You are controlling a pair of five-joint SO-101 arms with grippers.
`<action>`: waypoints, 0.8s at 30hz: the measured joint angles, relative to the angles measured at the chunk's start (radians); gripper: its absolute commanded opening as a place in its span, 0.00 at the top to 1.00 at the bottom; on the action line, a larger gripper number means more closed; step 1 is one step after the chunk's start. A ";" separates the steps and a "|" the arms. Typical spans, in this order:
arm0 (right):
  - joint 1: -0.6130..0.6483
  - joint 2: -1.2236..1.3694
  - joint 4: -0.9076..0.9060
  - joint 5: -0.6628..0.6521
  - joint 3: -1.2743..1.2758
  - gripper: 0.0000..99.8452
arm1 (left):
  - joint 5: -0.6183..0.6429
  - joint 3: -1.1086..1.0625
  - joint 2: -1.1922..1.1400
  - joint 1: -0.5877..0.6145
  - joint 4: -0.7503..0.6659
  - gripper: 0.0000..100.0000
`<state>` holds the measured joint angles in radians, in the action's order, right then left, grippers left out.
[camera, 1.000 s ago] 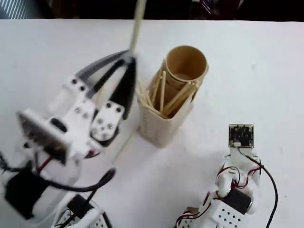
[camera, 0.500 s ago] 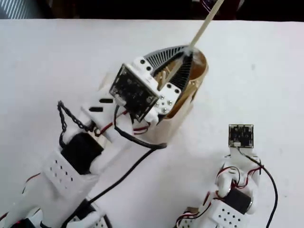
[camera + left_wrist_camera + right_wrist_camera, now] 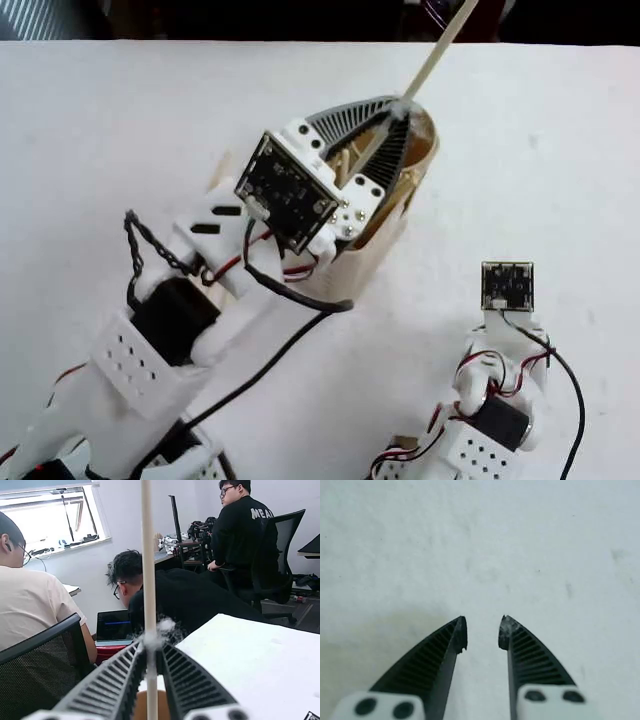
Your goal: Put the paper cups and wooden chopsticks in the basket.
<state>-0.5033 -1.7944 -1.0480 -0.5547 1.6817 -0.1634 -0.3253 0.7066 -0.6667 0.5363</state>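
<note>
My left gripper [image 3: 398, 108] hangs over the basket [image 3: 370, 258] at the table's middle, shut on a wooden chopstick [image 3: 440, 50] that sticks up and away past the table's far edge. In the left wrist view the chopstick [image 3: 148, 580] stands upright between the shut fingers [image 3: 125, 680] of the left gripper [image 3: 151, 644]. A paper cup [image 3: 424, 140] sits in the basket, mostly hidden under the arm, with other chopsticks [image 3: 345, 160] beside it. My right gripper [image 3: 482, 630] is open, empty, over bare table. The right arm [image 3: 500, 380] rests at the front right.
The white table [image 3: 560, 150] has free room on all sides of the basket. Cables [image 3: 260, 370] trail from the left arm toward the front edge. People and chairs sit beyond the table's far side in the left wrist view.
My left arm swung right from beside the basket to above it, carrying the chopstick, and has since barely shifted. The right arm has stayed still.
</note>
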 measured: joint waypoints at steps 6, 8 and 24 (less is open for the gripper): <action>0.000 0.000 0.000 0.000 0.000 0.89 | 0.000 0.000 -0.003 0.000 0.000 0.94; 0.000 0.000 0.000 0.000 0.000 0.89 | 0.000 0.000 -0.003 0.000 0.000 0.93; 0.000 0.000 0.000 0.000 0.000 0.89 | 0.000 -0.060 -0.003 0.465 0.132 0.94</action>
<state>-0.5033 -1.7944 -1.0480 -0.5547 1.6817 -0.1634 -0.3851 0.7035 -0.2018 0.6682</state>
